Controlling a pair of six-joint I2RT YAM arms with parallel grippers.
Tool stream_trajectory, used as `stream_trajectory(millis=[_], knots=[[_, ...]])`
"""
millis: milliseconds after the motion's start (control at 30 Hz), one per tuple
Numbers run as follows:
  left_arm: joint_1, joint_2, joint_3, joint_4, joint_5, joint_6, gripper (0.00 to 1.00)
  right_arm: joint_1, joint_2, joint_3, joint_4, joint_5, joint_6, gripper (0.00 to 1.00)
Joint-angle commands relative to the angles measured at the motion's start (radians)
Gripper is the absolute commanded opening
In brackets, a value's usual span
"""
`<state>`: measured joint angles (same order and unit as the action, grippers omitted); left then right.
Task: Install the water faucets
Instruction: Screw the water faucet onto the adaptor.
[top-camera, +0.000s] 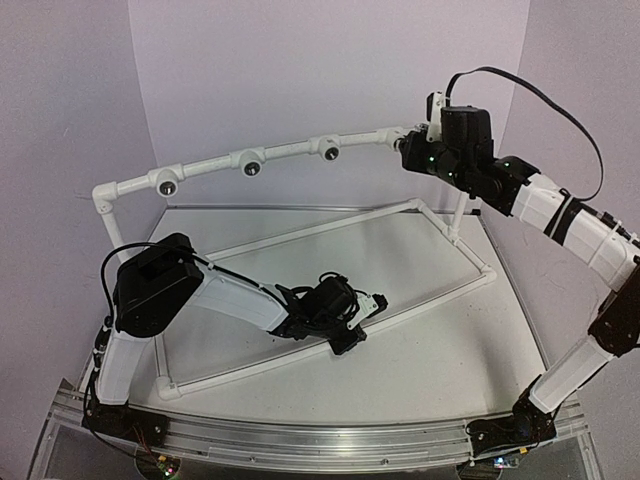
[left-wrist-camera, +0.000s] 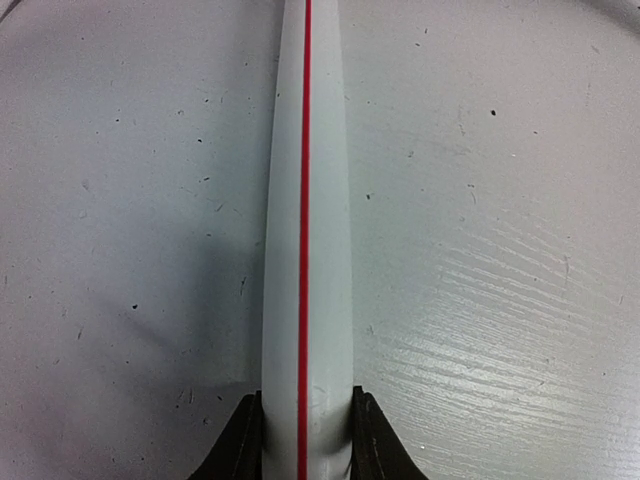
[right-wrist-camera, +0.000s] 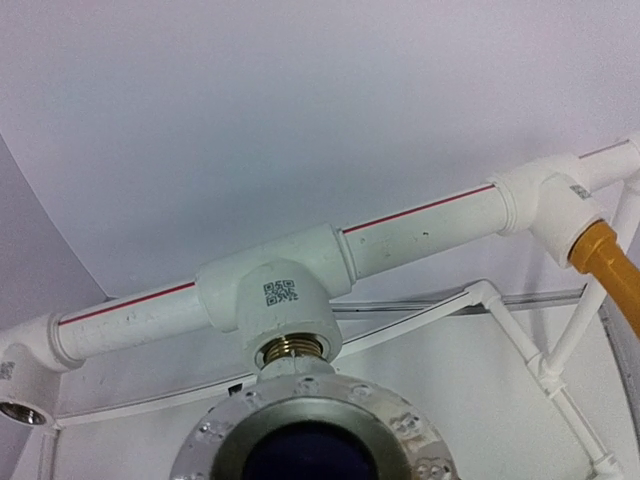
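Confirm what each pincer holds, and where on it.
Left pincer: shut on the red-striped frame pipe, mid-run on the low front rail. Right pincer: up at the tee fitting; whether it grips anything cannot be told.

The left end effector (top-camera: 372, 303) straddles the frame's lower pipe (left-wrist-camera: 305, 200), which lies on the worktop (top-camera: 420, 350). Directly before the right end effector (top-camera: 410, 143) is a tee socket (right-wrist-camera: 285, 300) on the top rail (right-wrist-camera: 420, 225), with a faucet (right-wrist-camera: 603, 265) further to its right.

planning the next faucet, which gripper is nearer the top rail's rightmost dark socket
Right. The right gripper is beside the socket at the top rail; left gripper is low down, gripping the base pipe.
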<state>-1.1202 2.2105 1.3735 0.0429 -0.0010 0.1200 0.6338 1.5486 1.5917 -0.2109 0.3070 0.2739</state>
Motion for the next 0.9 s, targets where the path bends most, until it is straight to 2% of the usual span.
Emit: stream_trajectory(millis=[0,67,200,433,700,867], knots=[[-0.018,0.158,-0.073,-0.265,0.048,0.022,0.00,-0.002,0.005,0.023,0.069,0.037,0.057,0.06],[-0.018,0.158,-0.072,-0.265,0.049,0.023,0.00,-0.002,0.006,0.009,0.081,0.040,0.076,0.00],[-0.018,0.156,-0.076,-0.265,0.050,0.023,0.00,-0.002,0.000,-0.055,0.125,0.053,0.141,0.00],[-0.018,0.155,-0.077,-0.265,0.053,0.027,0.00,-0.002,-0.018,-0.258,0.317,0.082,0.394,0.00],[-0.018,0.155,-0.079,-0.265,0.055,0.028,0.00,-0.012,0.040,-0.279,0.464,-0.005,0.658,0.00],[-0.017,0.153,-0.082,-0.265,0.055,0.029,0.00,-0.014,0.075,-0.224,0.506,-0.041,0.659,0.00]])
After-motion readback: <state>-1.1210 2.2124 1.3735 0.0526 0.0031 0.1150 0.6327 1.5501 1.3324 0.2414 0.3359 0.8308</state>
